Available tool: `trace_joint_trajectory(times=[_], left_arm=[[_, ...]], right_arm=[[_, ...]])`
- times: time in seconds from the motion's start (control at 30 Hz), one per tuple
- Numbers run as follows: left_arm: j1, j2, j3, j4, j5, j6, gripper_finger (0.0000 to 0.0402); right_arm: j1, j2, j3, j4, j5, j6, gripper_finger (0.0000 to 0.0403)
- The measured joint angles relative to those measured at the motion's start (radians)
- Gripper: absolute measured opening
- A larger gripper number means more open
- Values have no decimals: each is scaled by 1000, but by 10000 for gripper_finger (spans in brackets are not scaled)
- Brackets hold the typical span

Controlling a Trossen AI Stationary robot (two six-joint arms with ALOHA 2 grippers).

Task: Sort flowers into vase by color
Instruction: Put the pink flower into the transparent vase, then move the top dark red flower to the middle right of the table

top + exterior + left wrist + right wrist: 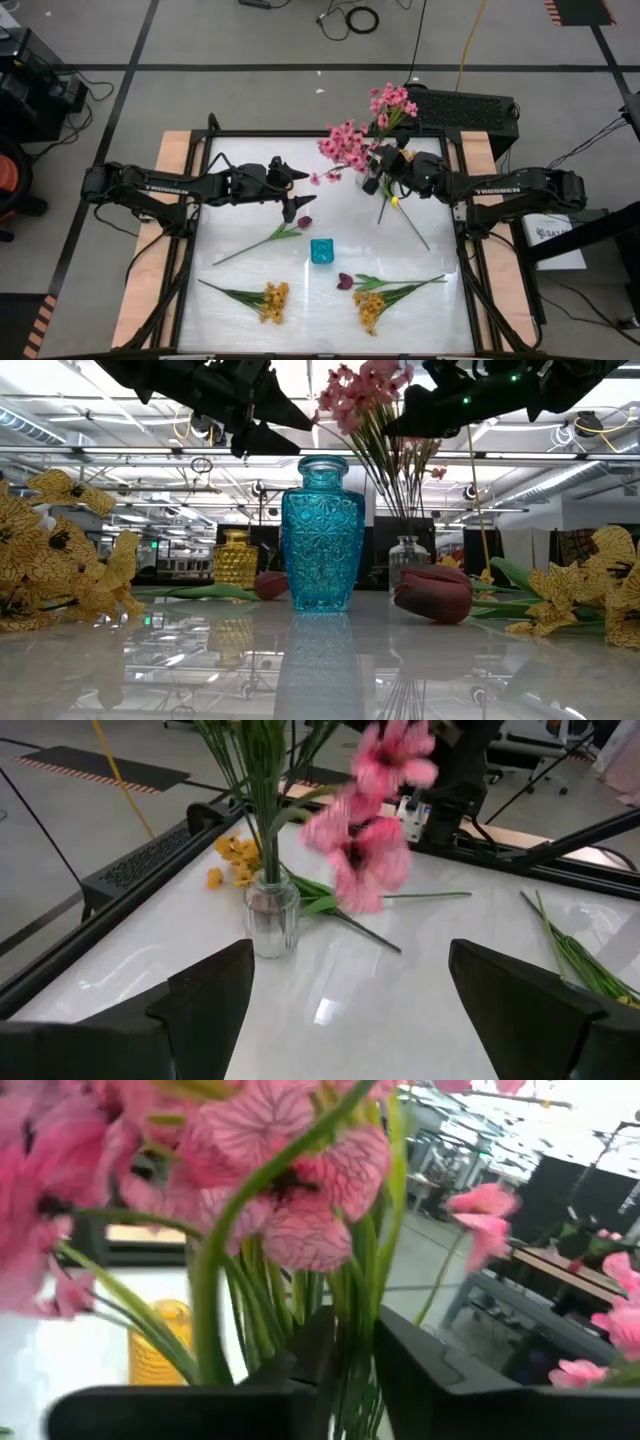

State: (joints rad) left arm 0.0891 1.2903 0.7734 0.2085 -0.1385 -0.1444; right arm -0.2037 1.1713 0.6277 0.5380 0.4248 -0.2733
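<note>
While the right gripper (385, 172) sits up at about one o'clock on the white glossy tabletop (420, 310), I see its dark fingers (320, 1350) pinched narrow around green stems of the pink blossom sprigs (345, 143). Those sprigs stand in a small clear ribbed glass vase (272, 918), close to the table's far edge and its black frame rail (300, 133).

My left gripper (292, 190) hovers at about eleven o'clock, jaws spread wide and holding nothing; in its wrist view the clear vase stands between its two fingers, farther off. A single yellow blossom sprig (405, 215) lies flat just beside the clear vase, its stem running toward five o'clock.

At the centre stands a turquoise cut-glass vase (321, 251), upright. A dark maroon tulip-like bud (303, 223) on a long green stem lies at ten o'clock from it, and a second maroon bud (345, 281) lies near at five o'clock. Two yellow blossom clusters rest near the front edge: one (272, 301) at seven o'clock, another (368, 309) at five o'clock, well apart from each other. A yellow textured glass vase (236, 559) shows in the low view behind the turquoise one.

Open tabletop remains along the nine o'clock side and between the turquoise vase and the clear vase.
</note>
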Motion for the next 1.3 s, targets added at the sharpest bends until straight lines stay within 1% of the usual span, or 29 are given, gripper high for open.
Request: trace_joint_trajectory(times=[0.2, 0.3, 0.4, 0.7, 1.0, 1.17, 1.3], left_arm=[[0, 0, 0, 0, 12, 0, 341], [0, 0, 0, -3, 12, -1, 341], [0, 0, 0, -12, 12, 0, 341], [0, 0, 0, -7, 12, 0, 341], [0, 0, 0, -6, 12, -8, 341], [-1, 0, 0, -8, 12, -8, 341], [-12, 0, 0, -8, 12, -7, 341]], right_arm=[[3, -10, 0, -7, 3, 5, 134], [3, -36, 0, -23, 2, 2, 159], [2, -80, 0, -76, 2, 4, 178], [2, -204, 0, -351, 1, 131, 227], [2, -305, 0, -510, -1, 218, 281], [2, -386, 0, -619, -7, 328, 315], [2, -441, 0, -751, -7, 430, 327]])
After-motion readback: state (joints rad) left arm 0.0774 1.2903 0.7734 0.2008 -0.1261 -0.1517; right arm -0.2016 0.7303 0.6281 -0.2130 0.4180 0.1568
